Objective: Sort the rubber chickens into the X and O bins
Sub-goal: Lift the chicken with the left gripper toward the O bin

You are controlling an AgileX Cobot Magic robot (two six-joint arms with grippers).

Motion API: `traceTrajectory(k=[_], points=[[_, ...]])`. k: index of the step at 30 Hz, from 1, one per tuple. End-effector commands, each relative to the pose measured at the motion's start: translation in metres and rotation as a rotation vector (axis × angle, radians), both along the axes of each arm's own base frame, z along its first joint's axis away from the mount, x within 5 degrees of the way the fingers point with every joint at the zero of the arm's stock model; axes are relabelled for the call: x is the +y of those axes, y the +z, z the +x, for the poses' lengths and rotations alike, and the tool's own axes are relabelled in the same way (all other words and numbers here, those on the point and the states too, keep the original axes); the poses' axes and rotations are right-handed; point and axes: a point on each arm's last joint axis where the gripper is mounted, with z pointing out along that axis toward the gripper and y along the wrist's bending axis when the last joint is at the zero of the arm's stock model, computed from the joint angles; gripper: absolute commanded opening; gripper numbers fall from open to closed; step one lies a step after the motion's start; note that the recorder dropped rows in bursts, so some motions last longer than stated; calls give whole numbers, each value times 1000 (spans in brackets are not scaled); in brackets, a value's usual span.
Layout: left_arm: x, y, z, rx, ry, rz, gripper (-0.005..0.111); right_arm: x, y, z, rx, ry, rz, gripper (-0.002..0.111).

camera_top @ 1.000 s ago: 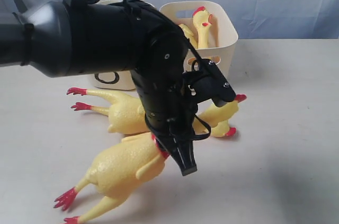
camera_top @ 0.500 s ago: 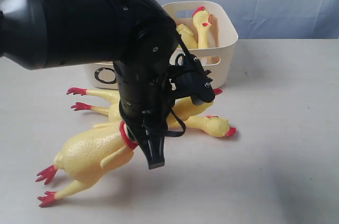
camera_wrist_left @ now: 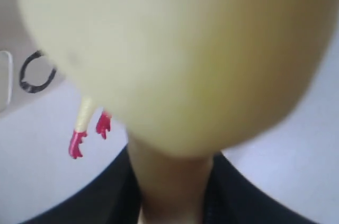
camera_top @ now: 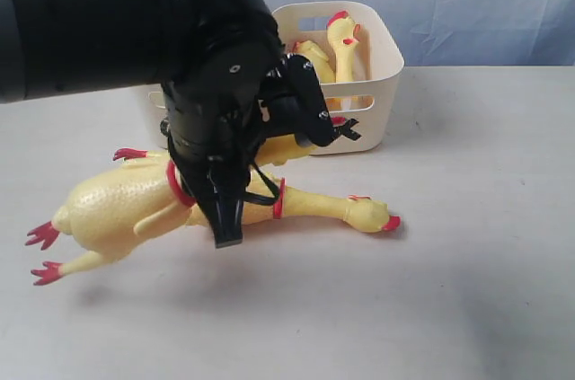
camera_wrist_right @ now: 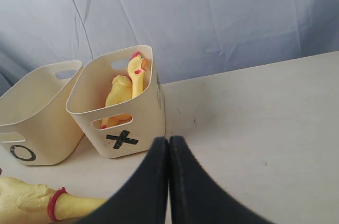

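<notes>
While the left gripper [camera_top: 225,218] pinches the large rubber chicken [camera_top: 117,205] by its neck over the table [camera_top: 467,218], the right gripper [camera_wrist_right: 168,181] is pressed together and a smaller chicken [camera_top: 342,39] stands in the X bin [camera_top: 382,57].

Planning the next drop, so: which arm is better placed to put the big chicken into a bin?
Left. The left pincer grips the big chicken by the neck; the right pincer is shut, holds nothing, and sits apart from it.
</notes>
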Motion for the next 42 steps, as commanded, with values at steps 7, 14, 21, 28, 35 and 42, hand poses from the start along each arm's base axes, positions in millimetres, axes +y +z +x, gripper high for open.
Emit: traceTrajectory(k=[7,14,21,28,35,42], points=[[17,33,9,-236,-7,66,0,0,0,-1,-7,2,-1,0],[25,50,19,-413,-22,150,0,0,0,-1,-7,2,-1,0],[25,60,27,-556,-26,165,0,0,0,-1,2,6,12,0],[12,72,36,-732,-106,56,0,0,0,-1,2,6,12,0],[2,79,39,-828,-175,-19,0,0,-1,-1,3,7,13,0],[-3,83,46,-867,-251,-98,0,0,-1,-1,3,7,13,0]])
